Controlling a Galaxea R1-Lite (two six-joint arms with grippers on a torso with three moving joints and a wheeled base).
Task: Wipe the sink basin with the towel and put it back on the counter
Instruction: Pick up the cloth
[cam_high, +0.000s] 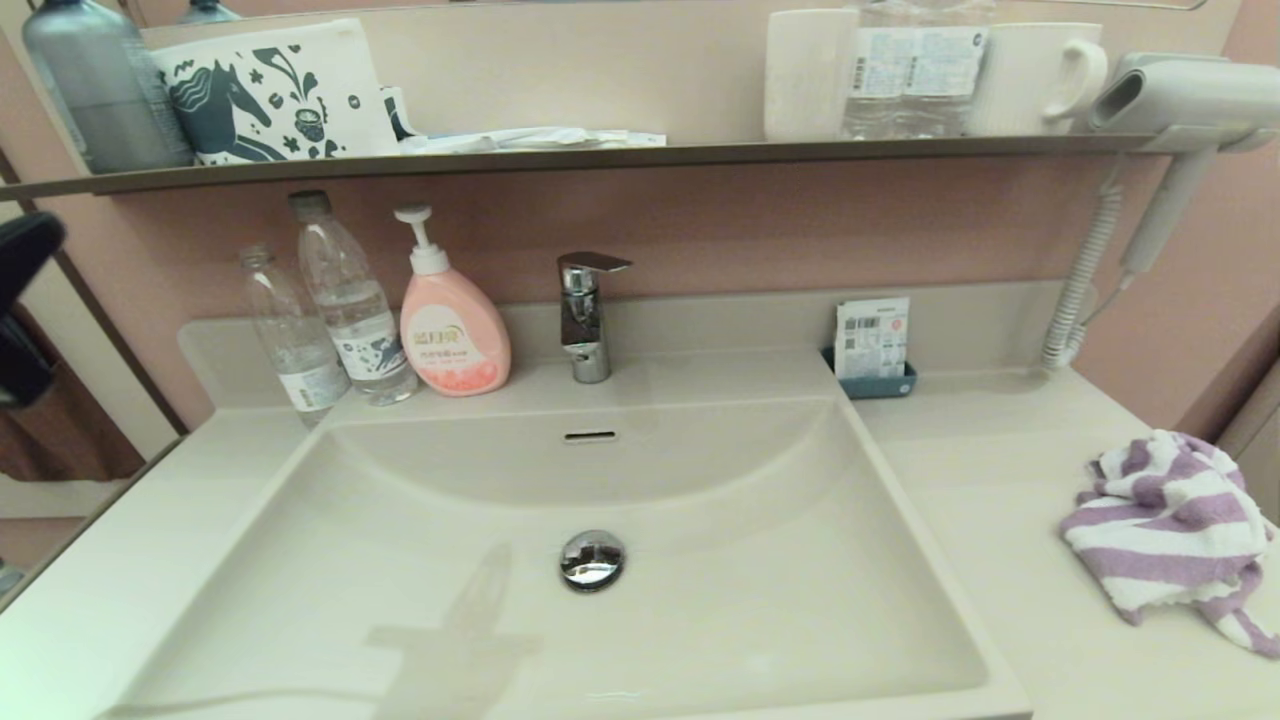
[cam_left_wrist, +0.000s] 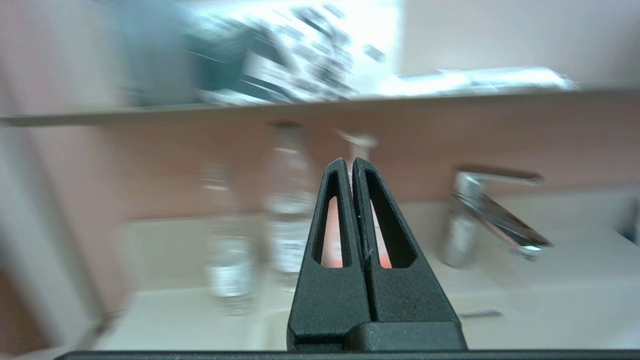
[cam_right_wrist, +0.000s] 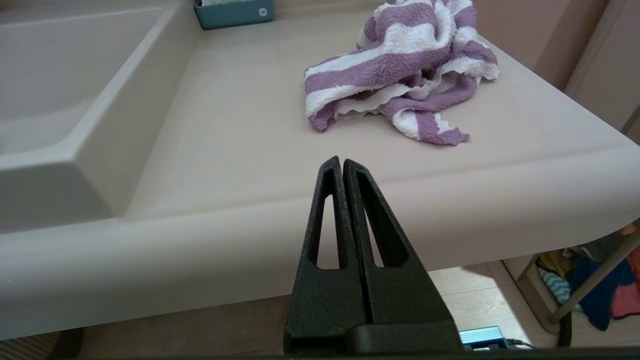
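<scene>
The purple-and-white striped towel (cam_high: 1165, 530) lies crumpled on the cream counter (cam_high: 980, 480) to the right of the sink basin (cam_high: 700, 640). The basin holds only its chrome drain plug (cam_high: 592, 559) and the overflow slot (cam_high: 590, 436). My right gripper (cam_right_wrist: 340, 161) is shut and holds nothing. It hangs low in front of the counter's (cam_right_wrist: 240, 125) front edge, short of the towel (cam_right_wrist: 400, 75). My left gripper (cam_left_wrist: 347, 162) is shut and holds nothing, raised at the left and facing the bottles. A dark part of the left arm (cam_high: 25, 260) shows at the left edge of the head view.
Behind the basin stand a chrome tap (cam_high: 585, 315), two clear bottles (cam_high: 340, 300) and a pink soap dispenser (cam_high: 450, 325). A teal tray with packets (cam_high: 875, 375) sits at the back right. A hair dryer (cam_high: 1170, 110) with coiled cord hangs right. A dark shelf (cam_high: 600, 155) runs overhead.
</scene>
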